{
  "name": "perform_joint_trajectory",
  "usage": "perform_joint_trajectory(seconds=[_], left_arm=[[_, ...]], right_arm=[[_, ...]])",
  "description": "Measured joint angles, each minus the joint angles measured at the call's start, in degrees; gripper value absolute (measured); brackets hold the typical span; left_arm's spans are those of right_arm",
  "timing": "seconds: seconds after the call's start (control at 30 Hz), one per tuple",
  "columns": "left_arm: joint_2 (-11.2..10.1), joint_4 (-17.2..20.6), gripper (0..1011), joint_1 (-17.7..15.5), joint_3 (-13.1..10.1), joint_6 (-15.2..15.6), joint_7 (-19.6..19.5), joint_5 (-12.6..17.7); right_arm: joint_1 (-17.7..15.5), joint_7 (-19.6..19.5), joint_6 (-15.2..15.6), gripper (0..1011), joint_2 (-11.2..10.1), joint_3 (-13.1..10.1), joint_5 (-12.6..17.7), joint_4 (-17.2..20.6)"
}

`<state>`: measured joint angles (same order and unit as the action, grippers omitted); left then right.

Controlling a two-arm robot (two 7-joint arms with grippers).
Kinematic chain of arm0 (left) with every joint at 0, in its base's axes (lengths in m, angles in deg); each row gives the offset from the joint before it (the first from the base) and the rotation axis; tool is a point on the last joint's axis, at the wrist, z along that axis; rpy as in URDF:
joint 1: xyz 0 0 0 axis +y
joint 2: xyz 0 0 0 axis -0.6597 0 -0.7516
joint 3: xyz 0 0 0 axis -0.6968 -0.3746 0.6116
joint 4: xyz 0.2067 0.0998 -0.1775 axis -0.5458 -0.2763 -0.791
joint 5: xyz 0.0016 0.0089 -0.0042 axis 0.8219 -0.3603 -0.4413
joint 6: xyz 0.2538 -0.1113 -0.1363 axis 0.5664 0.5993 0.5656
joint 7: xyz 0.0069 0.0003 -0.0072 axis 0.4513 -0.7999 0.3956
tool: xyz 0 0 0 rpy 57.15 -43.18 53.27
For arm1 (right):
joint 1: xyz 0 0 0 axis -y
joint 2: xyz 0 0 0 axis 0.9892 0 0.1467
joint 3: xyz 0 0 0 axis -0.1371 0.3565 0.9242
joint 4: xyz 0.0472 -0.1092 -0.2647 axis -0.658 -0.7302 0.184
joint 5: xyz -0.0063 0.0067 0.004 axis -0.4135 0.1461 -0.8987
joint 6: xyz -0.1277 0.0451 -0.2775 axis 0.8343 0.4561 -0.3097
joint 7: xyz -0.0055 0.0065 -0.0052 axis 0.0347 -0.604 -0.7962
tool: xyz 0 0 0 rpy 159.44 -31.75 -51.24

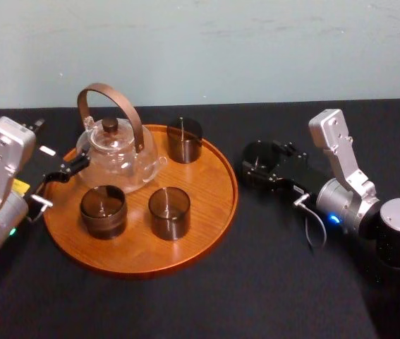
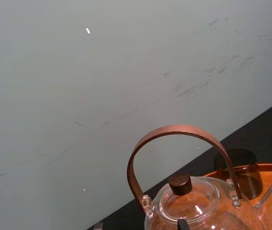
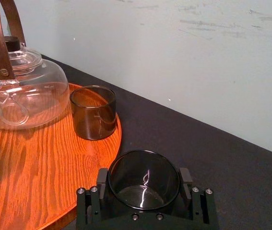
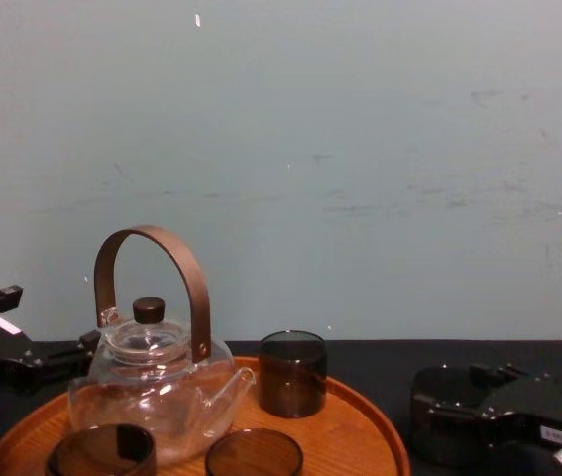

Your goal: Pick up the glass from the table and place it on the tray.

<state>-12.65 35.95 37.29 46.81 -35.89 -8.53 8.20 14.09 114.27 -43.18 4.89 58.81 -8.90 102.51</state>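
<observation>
The glass (image 1: 259,158) is on my right, standing clear of the tray (image 1: 212,234) over the black table (image 1: 270,289), and I have the right gripper (image 1: 264,167) round it. From the right wrist view the glass (image 3: 143,191) sits square between the two black fingers (image 3: 102,178), one pressed to each side of its wall, so I read that as a firm grasp on the glass. I cannot tell whether its base touches the table or hangs just above it; in the chest view the glass (image 4: 446,416) is low and dark against the gripper body. It is just beside the tray's right rim, not over it. On the tray I see a clear glass teapot (image 1: 118,159) with a brown arched handle at the back left, a smoky cup (image 1: 184,139) at the back beside the teapot's spout side, and two more smoky cups in front, one at front left (image 1: 103,210) and one at front centre (image 1: 168,212). The left gripper (image 1: 69,168) is at the tray's left edge, pointing in at the teapot and close to it; it is open. A pale wall (image 1: 256,49) stands behind the table.
</observation>
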Motion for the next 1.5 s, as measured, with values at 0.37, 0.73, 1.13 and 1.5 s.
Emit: perform_joint_trajectory(seconds=[0.37,0.73,1.13,1.5], left_arm=[[0.0,0.0,1002,0.0,0.0,0.0,0.0,0.0],[0.0,0.0,1001,0.0,0.0,0.0,0.0,0.0],[0.0,0.0,1001,0.0,0.0,0.0,0.0,0.0],[0.0,0.0,1001,0.0,0.0,0.0,0.0,0.0]], right_arm=[[0.0,0.0,0.0,904,0.0,0.0,0.0,0.0],[-1.1,0.0,1.4,904,-0.6,0.1,0.0,3.2],[-3.6,0.0,3.8,904,-2.3,0.0,1.1,10.9],[-2.3,0.6,3.5,904,-1.0,2.1,1.2,10.3]])
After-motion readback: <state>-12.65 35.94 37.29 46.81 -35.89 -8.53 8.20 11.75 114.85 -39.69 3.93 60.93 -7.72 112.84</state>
